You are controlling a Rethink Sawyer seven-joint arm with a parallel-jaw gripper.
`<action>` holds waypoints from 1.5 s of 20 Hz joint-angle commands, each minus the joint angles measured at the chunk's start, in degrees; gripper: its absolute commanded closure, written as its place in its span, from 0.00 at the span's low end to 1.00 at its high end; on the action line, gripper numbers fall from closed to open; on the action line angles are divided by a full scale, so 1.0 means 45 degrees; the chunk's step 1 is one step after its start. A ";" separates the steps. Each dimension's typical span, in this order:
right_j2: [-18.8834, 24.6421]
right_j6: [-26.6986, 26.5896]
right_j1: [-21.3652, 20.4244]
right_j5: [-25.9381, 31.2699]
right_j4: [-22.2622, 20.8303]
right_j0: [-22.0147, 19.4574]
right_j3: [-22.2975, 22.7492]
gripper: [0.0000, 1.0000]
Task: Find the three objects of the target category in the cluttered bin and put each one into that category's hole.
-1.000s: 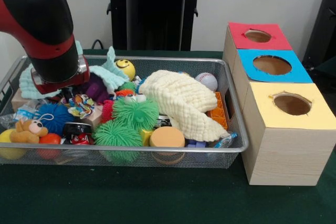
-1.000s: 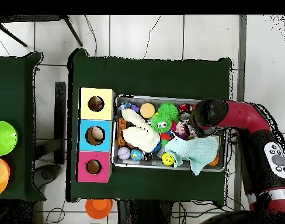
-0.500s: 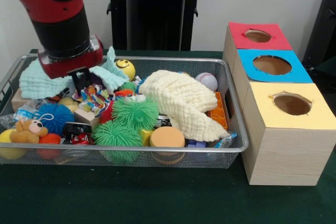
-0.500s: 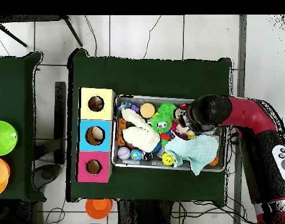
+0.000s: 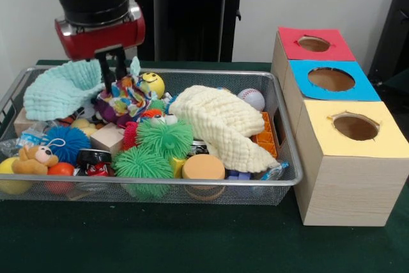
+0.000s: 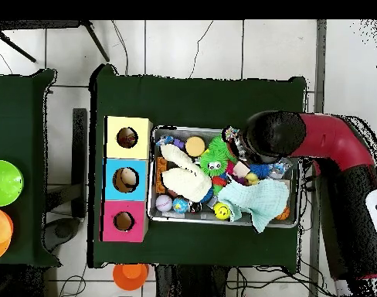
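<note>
Front view, nearest first: the bin (image 5: 192, 188) sits on the green table with its near mesh wall facing the camera. Just behind that wall lie a teddy bear (image 5: 30, 158), a blue spiky ball (image 5: 67, 142), two green spiky balls (image 5: 153, 151) and an orange disc (image 5: 203, 168). To the right, the wood-grain box with the hole (image 5: 355, 126) in its yellow surround stands just beside the bin, and the blue hole (image 5: 331, 79) and red hole (image 5: 314, 43) lie farther back in the same row.

In the middle of the bin a pale yellow cloth (image 5: 223, 126) drapes over other toys, with a baseball (image 5: 252, 98) behind it. Over the bin's near side, on the left, the gripper (image 5: 112, 75) hangs from the red and black arm; its two dark fingers are clamped on one printed fabric bundle (image 5: 124, 99), which hangs lifted just above the clutter, well nearer the camera than a yellow smiley ball (image 5: 152, 84). A mint cloth (image 5: 57, 91) lies at the far left corner.

In the overhead view the arm covers the gripper, above the bin's right half.
</note>
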 commanded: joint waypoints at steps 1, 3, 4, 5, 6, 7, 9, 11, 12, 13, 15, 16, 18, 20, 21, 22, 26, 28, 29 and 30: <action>0.0523 0.0040 -0.1098 0.0004 0.0736 0.0613 0.1253 1.00; 0.0474 0.0386 -0.1330 -0.0085 0.1021 0.0830 0.1339 1.00; 0.0446 0.0649 -0.1492 -0.0193 0.1204 0.0962 0.1437 1.00; 0.0405 0.0817 -0.1560 -0.0240 0.1328 0.1088 0.1436 1.00; 0.0359 0.1134 -0.1656 -0.0445 0.1475 0.1253 0.1513 1.00; 0.0304 0.1273 -0.1689 -0.0505 0.1610 0.1352 0.1569 1.00; 0.0209 0.1587 -0.1696 -0.0708 0.1843 0.1595 0.1718 1.00; 0.0053 0.1869 -0.1735 -0.1106 0.1911 0.1869 0.1846 1.00; -0.0104 0.2041 -0.1762 -0.1254 0.1875 0.2088 0.1843 1.00; -0.0234 0.2128 -0.1799 -0.1218 0.1852 0.2282 0.1815 1.00; -0.0628 0.2303 -0.1800 -0.0791 0.1642 0.2812 0.1583 1.00; -0.0950 0.2290 -0.1714 -0.0020 0.1345 0.3233 0.1263 1.00; -0.1290 0.2677 -0.1530 0.0234 0.1250 0.3762 0.0907 1.00; -0.1514 0.3038 -0.1404 0.0144 0.1367 0.4144 0.0709 1.00; -0.1618 0.3266 -0.1336 0.0069 0.1444 0.4350 0.0612 1.00; -0.1726 0.3637 -0.1248 -0.0217 0.1577 0.4588 0.0511 1.00; -0.1954 0.4355 -0.1028 -0.1319 0.2166 0.5109 0.0442 1.00; -0.1878 0.4589 -0.0947 -0.2119 0.2645 0.5218 0.0617 1.00; -0.1861 0.4534 -0.0883 -0.2260 0.2792 0.5221 0.0581 1.00; -0.1778 0.4484 -0.0846 -0.2616 0.2998 0.5173 0.0736 1.00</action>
